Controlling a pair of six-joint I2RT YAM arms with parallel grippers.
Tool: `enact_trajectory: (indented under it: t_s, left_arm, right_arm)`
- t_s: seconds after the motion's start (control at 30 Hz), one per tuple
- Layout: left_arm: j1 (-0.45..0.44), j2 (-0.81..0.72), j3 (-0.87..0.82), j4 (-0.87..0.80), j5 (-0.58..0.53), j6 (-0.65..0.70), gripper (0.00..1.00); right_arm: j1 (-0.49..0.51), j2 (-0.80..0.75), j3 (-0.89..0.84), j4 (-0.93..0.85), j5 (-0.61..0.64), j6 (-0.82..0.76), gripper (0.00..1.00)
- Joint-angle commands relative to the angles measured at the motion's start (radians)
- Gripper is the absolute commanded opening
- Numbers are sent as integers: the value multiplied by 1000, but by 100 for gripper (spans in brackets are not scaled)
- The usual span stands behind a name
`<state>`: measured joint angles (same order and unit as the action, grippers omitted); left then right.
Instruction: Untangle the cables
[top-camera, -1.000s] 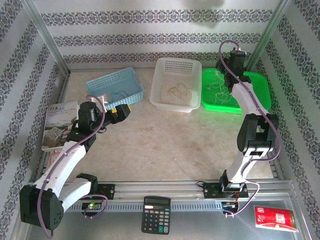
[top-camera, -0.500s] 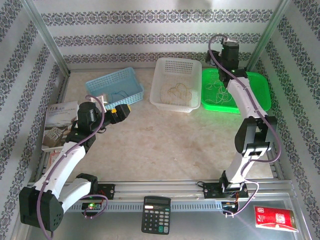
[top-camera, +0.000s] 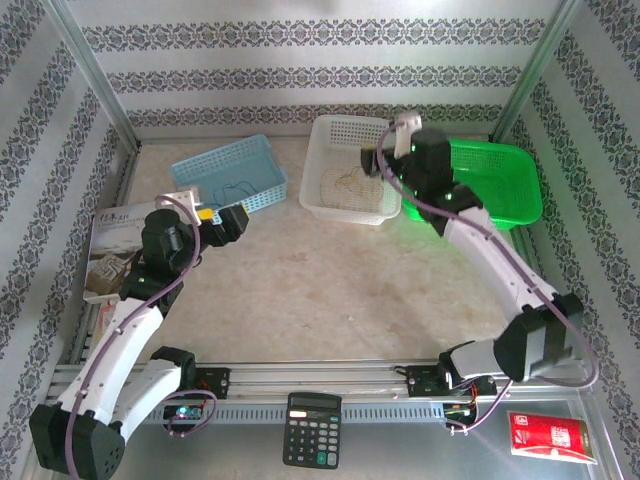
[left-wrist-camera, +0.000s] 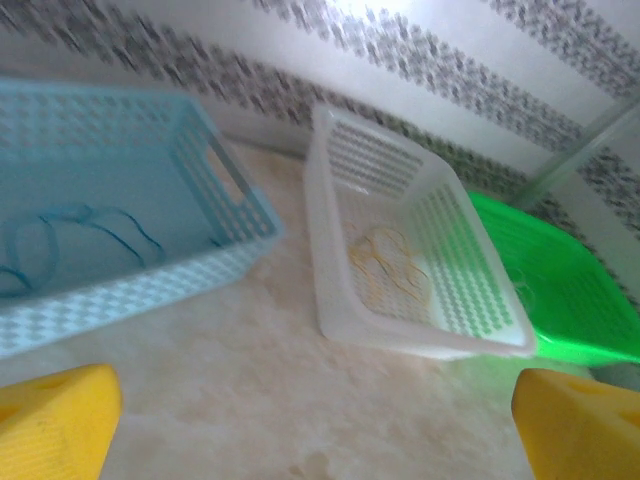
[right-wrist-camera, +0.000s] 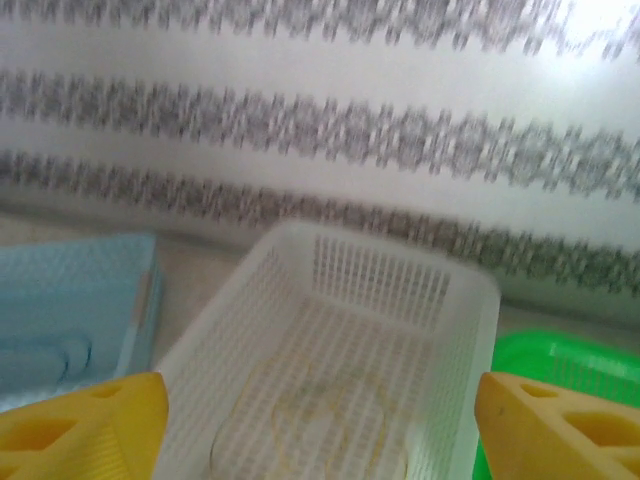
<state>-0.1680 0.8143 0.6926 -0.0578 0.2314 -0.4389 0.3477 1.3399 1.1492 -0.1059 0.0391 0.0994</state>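
Note:
The cables lie sorted in containers. A blue wire (top-camera: 232, 188) (left-wrist-camera: 80, 225) loops in the light blue basket (top-camera: 228, 165) (left-wrist-camera: 150, 285). A yellowish-tan wire (top-camera: 350, 180) (left-wrist-camera: 385, 262) (right-wrist-camera: 330, 410) rests coiled on the floor of the white basket (top-camera: 330, 130) (left-wrist-camera: 420, 340) (right-wrist-camera: 470, 290). My right gripper (top-camera: 380, 160) (right-wrist-camera: 320, 430) hovers above the white basket's right side, open and holding nothing. Over bare table in front of the blue basket, my left gripper (top-camera: 232, 222) (left-wrist-camera: 315, 430) is open wide and holds nothing.
A green tray (top-camera: 505, 185) (left-wrist-camera: 560, 300) sits right of the white basket, partly under my right arm. A booklet (top-camera: 112, 250) lies at the left edge. A calculator (top-camera: 312, 430) and a red packet (top-camera: 552, 437) lie at the near rail.
My right arm swung left from over the green tray to over the white basket, and its jaws opened wider. The left arm shifted slightly left, still open.

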Motion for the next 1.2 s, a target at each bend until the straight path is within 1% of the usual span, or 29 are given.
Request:
enact_trajectory:
  t_s: [0.0,0.07,0.13,0.2,0.27,0.33,0.4,0.5,0.53,0.6,0.63,0.67,0.77,0.8,0.83,0.87,0.93,1.0,1.03,1.07,1.13,1.17]
  left_arm:
    - [17,-33,-17,24,-197,188,100]
    - [29,-35,-35,42,-267,267,100]
    - [42,-35,-72,87,-320,327,100]
    - [59,-28,-124,166,-352,370,100]
    - [76,-11,-191,264,-382,388,100]
    - [88,23,-247,360,-392,414,100]
    - [90,69,-272,422,-409,436,100]
    - [93,178,-307,544,-406,461,100]
    - [94,224,-315,593,-398,463,100]
    - [96,314,-337,689,-382,463,100]
    - [98,364,-349,751,-372,463,100]
    - [99,419,-367,821,-368,461,100]
    - [103,564,-396,1001,-349,471,100]
    - [108,599,-393,1022,-346,469,100]
    - [115,634,-386,1042,-331,466,100]
    - [124,671,-382,1063,-313,460,100]
    - [142,735,-380,1112,-275,448,100]
    - [158,786,-370,1149,-232,451,100]
    - [165,786,-356,1112,-215,446,100]
    - [171,768,-337,1044,-197,441,100]
    - [177,783,-312,1024,-192,439,100]
    - [178,774,-295,972,-189,436,100]
  right_arm:
    - [-1,-78,-229,134,96,76,90]
    - [-11,-134,-365,209,177,84,98]
    - [-25,-170,-473,288,249,62,98]
    - [-46,-192,-554,361,319,35,98]
    - [-85,-206,-624,428,341,-19,98]
    - [-129,-206,-652,442,359,-20,98]
    - [-170,-192,-671,458,367,-18,98]
    - [-207,-145,-708,543,376,-28,98]
    - [-214,-121,-726,600,374,-36,98]
    - [-226,-68,-761,710,340,-45,98]
    - [-228,-33,-781,801,326,-53,98]
    - [-227,-15,-786,845,313,-68,98]
    - [-235,29,-781,930,239,-107,98]
    - [-242,49,-781,938,214,-104,98]
    - [-250,95,-797,1004,195,-100,98]
    - [-259,150,-846,1136,181,-95,98]
    - [-267,221,-883,1292,154,-96,98]
    - [-281,194,-876,1242,86,-99,98]
    - [-289,183,-860,1185,48,-100,98]
    - [-301,190,-846,1170,16,-99,98]
    - [-321,206,-821,1153,-3,-77,98]
    - [-333,198,-796,1089,9,-55,98]
